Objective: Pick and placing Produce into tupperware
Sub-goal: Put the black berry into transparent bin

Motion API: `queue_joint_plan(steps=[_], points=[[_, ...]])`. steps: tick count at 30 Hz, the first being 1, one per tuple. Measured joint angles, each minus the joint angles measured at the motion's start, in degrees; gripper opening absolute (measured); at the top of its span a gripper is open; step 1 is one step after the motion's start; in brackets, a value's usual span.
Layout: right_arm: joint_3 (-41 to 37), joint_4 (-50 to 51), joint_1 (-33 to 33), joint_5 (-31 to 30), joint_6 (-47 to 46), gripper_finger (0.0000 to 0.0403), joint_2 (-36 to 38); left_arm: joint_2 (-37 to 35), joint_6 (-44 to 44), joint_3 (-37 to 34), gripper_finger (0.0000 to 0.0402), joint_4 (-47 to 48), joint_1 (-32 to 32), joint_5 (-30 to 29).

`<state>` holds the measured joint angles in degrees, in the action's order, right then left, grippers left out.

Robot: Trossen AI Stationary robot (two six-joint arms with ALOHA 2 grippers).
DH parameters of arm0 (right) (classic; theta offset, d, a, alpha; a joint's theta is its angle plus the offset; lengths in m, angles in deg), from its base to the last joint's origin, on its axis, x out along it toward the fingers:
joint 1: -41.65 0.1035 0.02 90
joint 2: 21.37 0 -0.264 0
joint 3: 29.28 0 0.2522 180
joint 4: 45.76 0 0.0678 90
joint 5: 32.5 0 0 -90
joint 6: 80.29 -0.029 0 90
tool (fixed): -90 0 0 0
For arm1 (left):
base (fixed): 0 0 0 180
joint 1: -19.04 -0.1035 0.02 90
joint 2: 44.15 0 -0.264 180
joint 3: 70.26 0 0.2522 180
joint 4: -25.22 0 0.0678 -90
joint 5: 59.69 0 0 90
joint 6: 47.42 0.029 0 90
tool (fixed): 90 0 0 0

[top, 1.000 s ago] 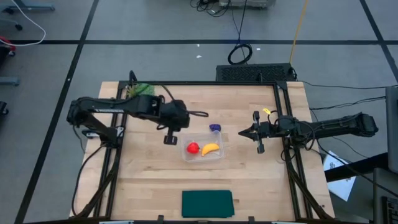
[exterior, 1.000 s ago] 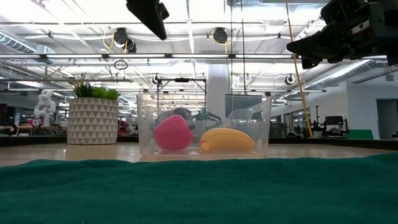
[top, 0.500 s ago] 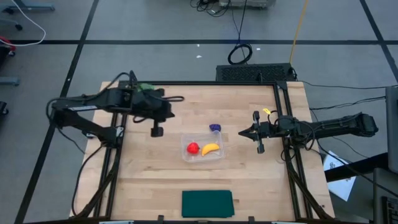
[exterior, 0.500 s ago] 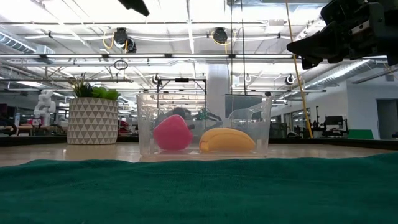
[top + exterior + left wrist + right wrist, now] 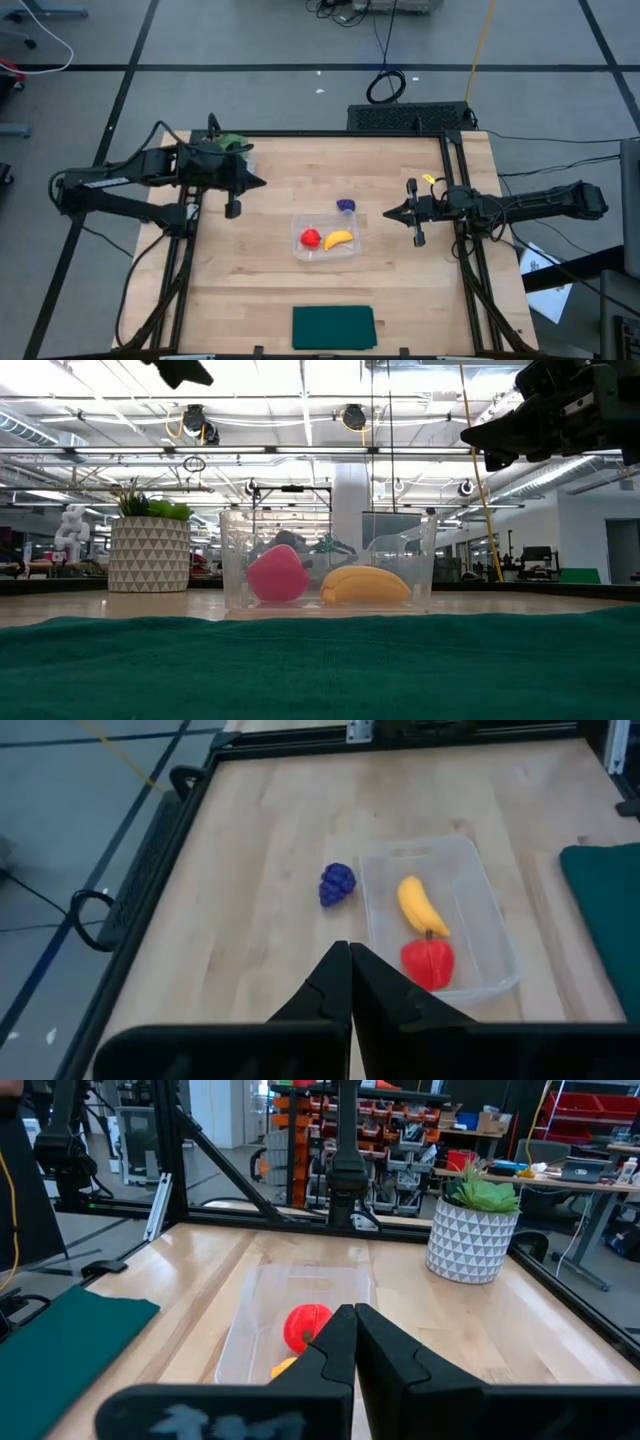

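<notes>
High view: purple piece lies just outside tupperware rim.

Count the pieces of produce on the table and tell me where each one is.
3. The red fruit and the banana lie side by side inside the tupperware. The purple piece sits on the table just outside it.

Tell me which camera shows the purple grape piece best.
The left wrist view: the purple grape piece lies unobstructed on the wood just outside the tupperware, its lumps clear. The high view shows it only as a tiny spot. In the low view I cannot make it out, and the right wrist view does not show it.
</notes>
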<state>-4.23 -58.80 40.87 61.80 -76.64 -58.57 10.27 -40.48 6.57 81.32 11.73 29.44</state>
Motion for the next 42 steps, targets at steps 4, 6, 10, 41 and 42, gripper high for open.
queue_joint_plan(steps=[4,6,10,41,42], points=[[0.0,0.1,0.0,0.0,0.0,0.0,-0.2,-3.2,-1.7,-3.2,0.0,-2.1,-1.1,0.1],[0.0,0.0,0.0,0.0,0.0,0.0,-0.2,-5.0,-2.5,-5.0,0.0,-5.2,-1.5,1.7],[0.0,0.0,0.0,0.0,0.0,0.0,-0.2,-7.8,-3.2,-9.2,0.0,-10.5,-1.7,4.6],[0.0,0.1,0.0,0.0,-0.8,0.0,-0.2,-22.7,0.1,-36.0,0.0,-39.7,-1.7,7.0],[0.0,0.0,0.0,0.0,-0.8,0.0,-0.2,-23.3,0.5,-36.8,0.0,-39.7,-1.7,6.9]])
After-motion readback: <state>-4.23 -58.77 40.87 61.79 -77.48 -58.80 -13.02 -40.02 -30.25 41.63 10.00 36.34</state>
